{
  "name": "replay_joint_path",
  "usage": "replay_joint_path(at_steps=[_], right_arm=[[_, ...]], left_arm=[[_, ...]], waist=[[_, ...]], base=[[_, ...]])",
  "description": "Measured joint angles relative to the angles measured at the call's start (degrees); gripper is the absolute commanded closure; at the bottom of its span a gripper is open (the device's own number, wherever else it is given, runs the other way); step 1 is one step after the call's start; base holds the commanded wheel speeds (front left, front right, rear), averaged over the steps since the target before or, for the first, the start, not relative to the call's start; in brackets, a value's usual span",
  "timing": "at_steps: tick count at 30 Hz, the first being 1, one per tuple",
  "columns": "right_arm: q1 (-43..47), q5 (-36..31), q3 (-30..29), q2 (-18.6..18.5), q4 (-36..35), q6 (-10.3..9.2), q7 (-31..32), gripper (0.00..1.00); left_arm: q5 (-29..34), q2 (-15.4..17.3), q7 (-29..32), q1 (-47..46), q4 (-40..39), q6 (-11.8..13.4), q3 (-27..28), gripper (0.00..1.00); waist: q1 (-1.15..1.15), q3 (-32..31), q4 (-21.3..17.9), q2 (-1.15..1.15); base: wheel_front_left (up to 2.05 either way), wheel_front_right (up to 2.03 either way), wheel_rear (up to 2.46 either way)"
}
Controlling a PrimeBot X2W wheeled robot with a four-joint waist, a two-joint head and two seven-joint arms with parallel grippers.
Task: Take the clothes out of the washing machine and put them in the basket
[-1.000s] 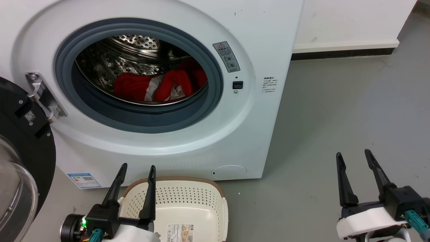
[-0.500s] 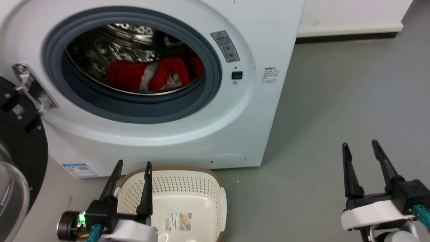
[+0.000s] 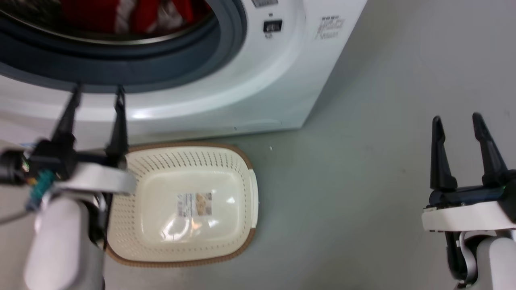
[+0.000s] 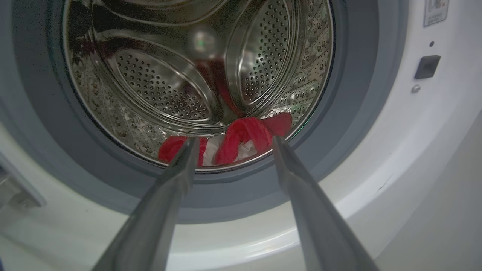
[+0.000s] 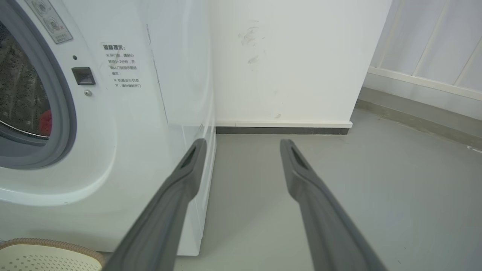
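Outside the washing machine (image 3: 258, 80), left tool (image 3: 98, 88), right tool (image 3: 456, 117), spread, empty.

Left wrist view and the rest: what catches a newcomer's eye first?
The red and white clothes bunched low in the steel drum of the washing machine, framed by the open left tool. Then the empty cream basket on the floor before the machine.

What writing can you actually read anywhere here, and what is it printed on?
"温馨提示:" heads the printed notice on the washing machine front; its smaller lines are too small to read.
Grey warning sticker up and to the left of it: pictograms, text unreadable.
Label on the basket bottom: blurred, unreadable.
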Motion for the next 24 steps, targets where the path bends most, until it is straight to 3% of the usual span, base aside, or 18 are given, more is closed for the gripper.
replay_joint_path(at_steps=[4, 13, 24], right_arm=[[-1.3, 0.9, -0.8, 0.0, -0.3, 0.00, 0.0, 0.00], [-4.2, 3.1, 0.8, 0.0, -1.0, 0.00, 0.0, 0.00], [-5.8, 5.8, 7.8, 0.0, -3.2, 0.01, 0.0, 0.00]], left_arm=[[-2.4, 5.3, 1.9, -10.4, 5.2, -0.6, -1.6, 0.00], [-11.9, 18.5, 22.9, -37.4, 13.3, -0.7, -13.2, 0.00], [-15.2, 28.2, 43.7, -65.8, 27.1, -0.8, -23.8, 0.00]], waist=[[0.00, 5.9, -1.2, 0.00], [0.01, 16.2, -4.6, 0.00], [0.00, 25.3, -10.1, 0.00]], base=[[0.00, 0.00, 0.00], [0.00, 0.00, 0.00], [0.00, 0.00, 0.00]])
